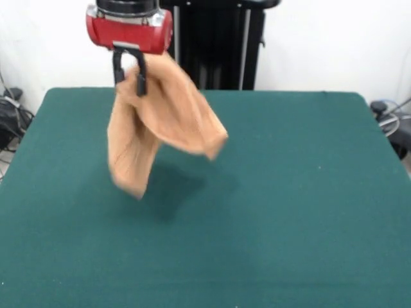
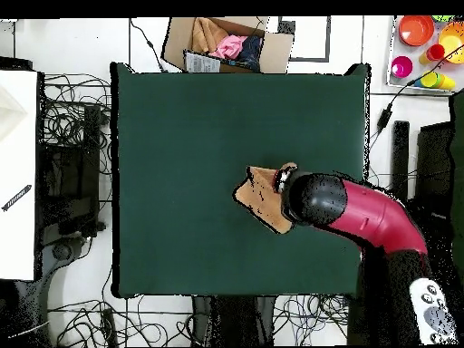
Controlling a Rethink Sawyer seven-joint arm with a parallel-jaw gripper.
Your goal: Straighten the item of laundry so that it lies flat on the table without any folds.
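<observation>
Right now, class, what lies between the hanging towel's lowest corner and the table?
Nothing: in the front view the towel, held by the gripper, hangs above bare table, with only its shadow below.

Gripper (image 1: 130, 76) raised — clamped, pointing down.

arm (image 1: 128, 22): cut off by top edge
towel (image 2: 261, 195): part hidden under arm
towel bands: blurred, cannot tell

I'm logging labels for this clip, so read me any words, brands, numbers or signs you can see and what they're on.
No text can be read in either view.
The towel, the pincer and the table show no markings.
The cardboard box beyond the table holds a printed sheet, too small to read.
</observation>
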